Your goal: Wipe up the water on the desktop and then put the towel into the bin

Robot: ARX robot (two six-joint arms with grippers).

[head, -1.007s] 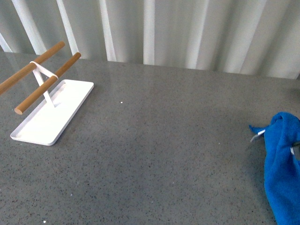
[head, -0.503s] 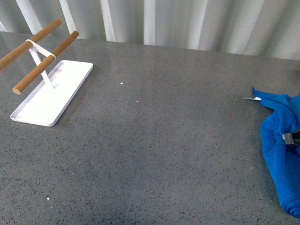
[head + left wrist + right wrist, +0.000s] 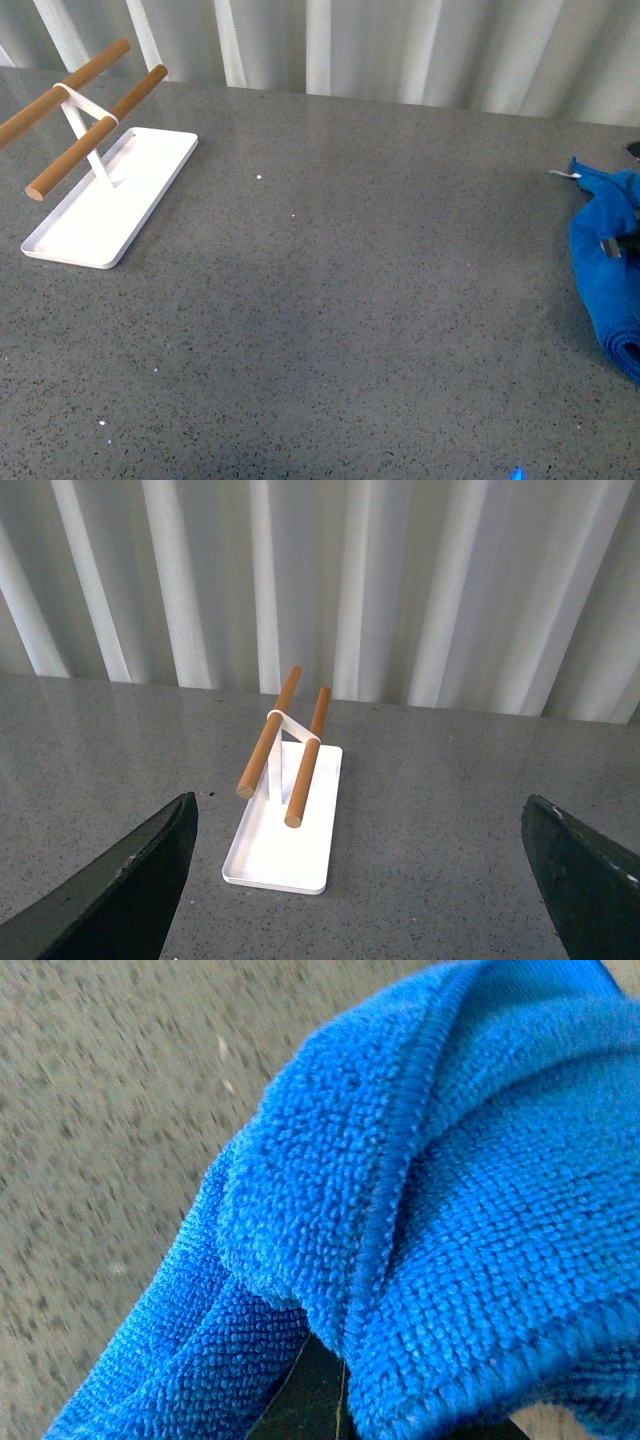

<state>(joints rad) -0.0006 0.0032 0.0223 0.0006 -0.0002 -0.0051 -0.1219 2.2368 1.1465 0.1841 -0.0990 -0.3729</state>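
towel (image 3: 605,270) cut by front view's right edge; right gripper (image 3: 318,1400) on it, jaw tips showing.

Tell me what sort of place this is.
Probably a staged test bench: a speckled grey desktop, a white ribbed backdrop behind it, a white rack with wooden rods, and a blue towel.

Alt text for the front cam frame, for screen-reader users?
A bunched blue towel shows at the frame's right edge, over a dark-grey speckled desktop. At far left, a white tray holds a rack of two wooden rods; a white ribbed wall runs behind.
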